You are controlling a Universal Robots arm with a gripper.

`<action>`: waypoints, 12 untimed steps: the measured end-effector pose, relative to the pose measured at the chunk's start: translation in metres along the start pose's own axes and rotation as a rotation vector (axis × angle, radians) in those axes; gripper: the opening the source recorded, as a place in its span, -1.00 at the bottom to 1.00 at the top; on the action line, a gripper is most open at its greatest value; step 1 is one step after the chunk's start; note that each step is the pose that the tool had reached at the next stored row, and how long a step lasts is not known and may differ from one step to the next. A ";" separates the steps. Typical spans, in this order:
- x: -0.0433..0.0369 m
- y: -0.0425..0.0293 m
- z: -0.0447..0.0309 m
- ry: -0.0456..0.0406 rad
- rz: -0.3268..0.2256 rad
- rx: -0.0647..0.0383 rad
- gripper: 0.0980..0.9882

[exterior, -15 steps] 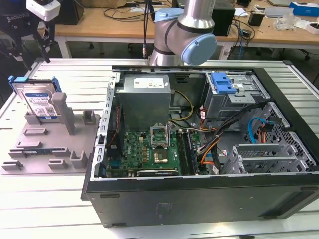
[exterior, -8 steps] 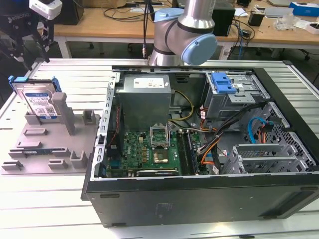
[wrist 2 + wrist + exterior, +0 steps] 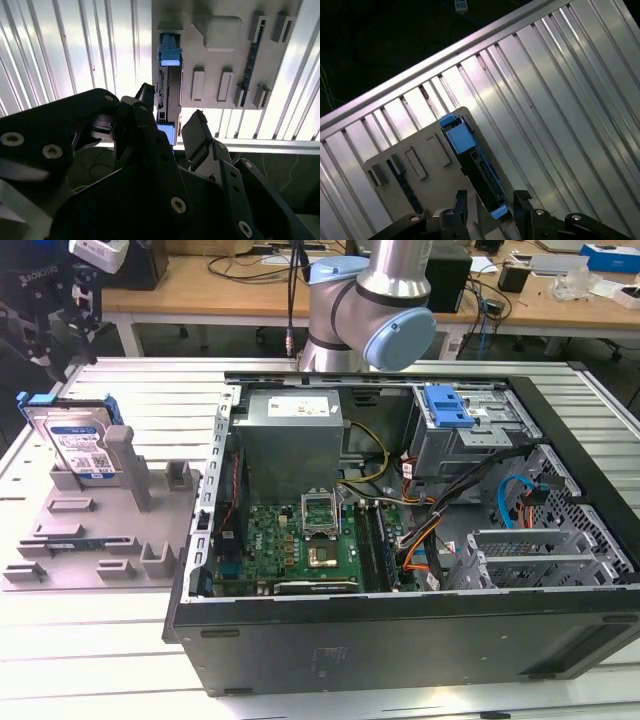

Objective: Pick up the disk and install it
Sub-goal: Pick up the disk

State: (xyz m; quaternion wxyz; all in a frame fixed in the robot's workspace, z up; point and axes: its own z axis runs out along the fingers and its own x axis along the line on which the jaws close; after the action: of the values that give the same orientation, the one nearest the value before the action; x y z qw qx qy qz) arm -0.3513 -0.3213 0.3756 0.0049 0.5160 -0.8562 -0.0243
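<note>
Off at nine o'clock from the open computer case (image 3: 400,650) in the exterior view, on the tabletop (image 3: 100,680): note the disk (image 3: 78,445) standing on edge in a gray holder (image 3: 60,560), not yet lifted. Poised over its blue-framed end with the hand (image 3: 171,107) (image 3: 491,199) spread in both wrist views, a finger to each side, apart from it. Risks, by judgement: closing off-centre and catching only plastic frame; tipping the disk in its slot; lifting askew, jamming against the posts, dragging the holder along.
</note>
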 end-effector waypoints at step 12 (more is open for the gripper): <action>0.0000 0.0013 0.0010 0.0115 -0.243 -0.004 -0.10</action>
State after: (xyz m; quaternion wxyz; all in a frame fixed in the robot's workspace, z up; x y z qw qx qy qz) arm -0.3525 -0.3207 0.3747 0.0079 0.6163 -0.7871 -0.0235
